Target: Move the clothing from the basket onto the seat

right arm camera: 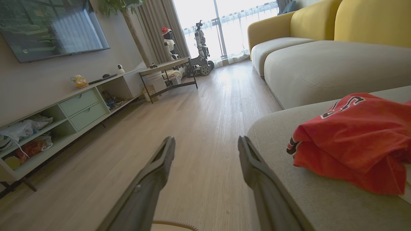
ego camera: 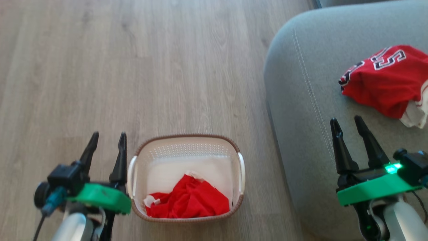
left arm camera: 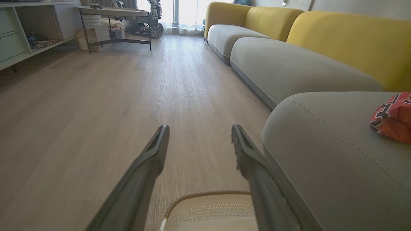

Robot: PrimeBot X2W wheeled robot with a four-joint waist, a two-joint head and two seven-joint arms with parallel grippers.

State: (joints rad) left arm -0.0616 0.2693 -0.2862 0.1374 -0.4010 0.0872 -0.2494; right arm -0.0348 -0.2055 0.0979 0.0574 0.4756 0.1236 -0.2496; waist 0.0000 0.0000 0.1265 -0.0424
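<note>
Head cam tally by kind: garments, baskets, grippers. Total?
Red garments: 2 (jersey on the seat, red garment in the basket)
Baskets: 1
Grippers: 2 (left gripper, right gripper, both open and holding nothing)
Total: 5

Left gripper [ego camera: 108, 137] and right gripper [ego camera: 347, 122], both wide apart, empty

The basket [ego camera: 187, 147] is moulded in matt perforated plastic, rimmed in a woven-look band. The seat [ego camera: 301, 117] is upholstered in matt grainy cloth; the floor [ego camera: 133, 67] is laid in wood-grain planks.
</note>
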